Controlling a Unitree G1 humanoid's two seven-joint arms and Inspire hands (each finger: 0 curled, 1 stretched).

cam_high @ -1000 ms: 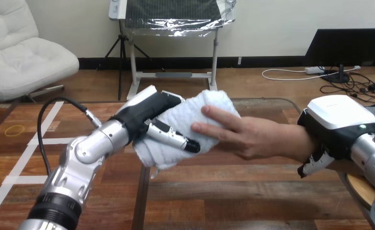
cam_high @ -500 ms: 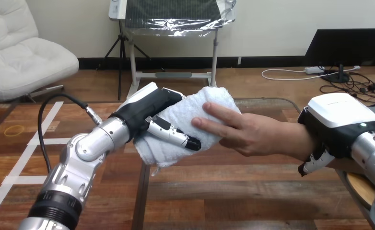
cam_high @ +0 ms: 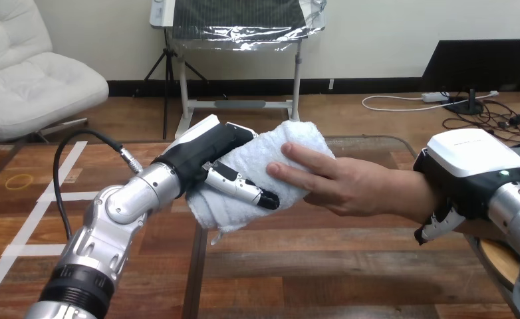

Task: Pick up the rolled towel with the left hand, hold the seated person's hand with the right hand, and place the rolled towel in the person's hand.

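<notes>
Left hand (cam_high: 207,156) fingers (cam_high: 244,189) are curling round the towel (cam_high: 264,149), which the person's hand (cam_high: 350,186) is touching; right hand (cam_high: 467,166) fingers (cam_high: 435,228) are wrapping the person's wrist (cam_high: 420,193).

At centre, the rolled towel (cam_high: 270,156) is flanked by the left hand (cam_high: 205,157) and the person's hand (cam_high: 344,185); the right hand (cam_high: 467,171) seemingly overlies the wrist (cam_high: 418,197).

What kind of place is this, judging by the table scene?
Probably a robot test bench for care tasks: over a wooden table, the left hand grips a rolled towel that the person's hand touches, and the right hand curls round the wrist.
</notes>
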